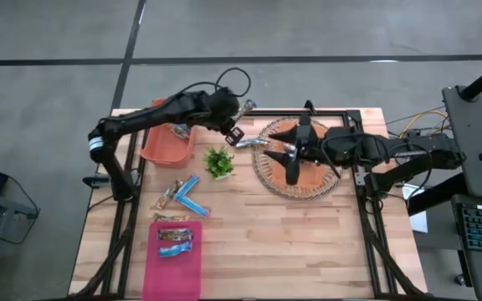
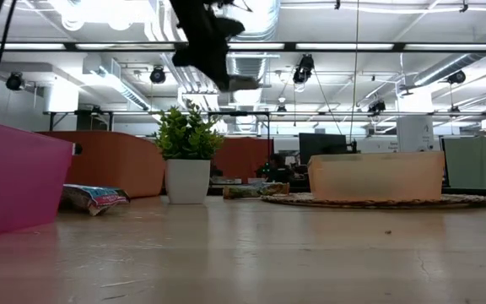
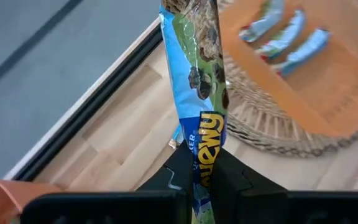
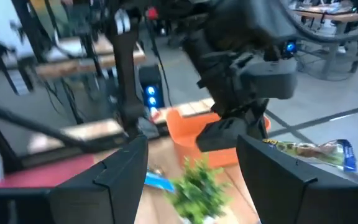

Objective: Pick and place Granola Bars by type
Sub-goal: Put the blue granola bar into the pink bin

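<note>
1. The left claw [image 1: 234,134] is hanging above the surface [image 1: 291,242], clenched on one end of a blue granola bar [image 3: 197,93], which is sticking out from between its fingers [image 3: 173,171] toward the back edge of the table.
2. The right claw [image 1: 292,149] is hovering over the wicker basket with its fingers spread and nothing between them.
3. Risk: the bar is being held by a thin wrapper end only. In my judgement it could twist or slip out during travel, and a shiny wrapper is offering little friction.
4. Risk: the two claws are working close together at the basket rim. If a hand-over or a drop is being attempted here, the arms could be colliding, or the bar could be landing on the rim and sliding off.
5. Risk: the small plant [image 1: 217,162] is standing just beside the left claw's path and could be getting knocked over.
6. An orange bin [image 1: 167,144] is sitting under the left arm; a second orange tray [image 3: 303,68] inside the basket is holding several silver-blue bars [image 3: 288,38].
7. More bars [image 1: 182,195] are lying loose on the surface, apart from the plant, and a pink bin [image 1: 174,266] near the front edge is holding two more bars.
</note>
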You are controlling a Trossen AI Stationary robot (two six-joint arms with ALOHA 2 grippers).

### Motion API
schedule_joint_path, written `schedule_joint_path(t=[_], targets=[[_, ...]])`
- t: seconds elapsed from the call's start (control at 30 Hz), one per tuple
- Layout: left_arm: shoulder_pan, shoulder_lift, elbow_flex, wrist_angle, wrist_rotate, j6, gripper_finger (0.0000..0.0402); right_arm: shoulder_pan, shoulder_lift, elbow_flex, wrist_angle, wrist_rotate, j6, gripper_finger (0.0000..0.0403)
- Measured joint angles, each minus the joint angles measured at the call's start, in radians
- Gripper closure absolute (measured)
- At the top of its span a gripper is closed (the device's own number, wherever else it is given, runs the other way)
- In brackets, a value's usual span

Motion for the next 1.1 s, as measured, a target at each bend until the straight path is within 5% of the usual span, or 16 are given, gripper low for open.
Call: schedule_joint_path(t=[0.27,0.67,1.1], targets=[[-0.068,-0.152,-0.124,0.046,0.001,0.048,0.0392,0.0,0.003,0.0,0.153,0.0,0.084,0.017],[-0.225,-0.514,-0.571,0.265,0.011,0.007,0.0392,0.0,0.003,-0.002,0.188,-0.001,0.107,0.017],[-0.488,-0.735,-0.729,0.2,-0.119,-0.125,0.0392,0.0,0.03,-0.005,0.181,-0.001,0.104,0.017]])
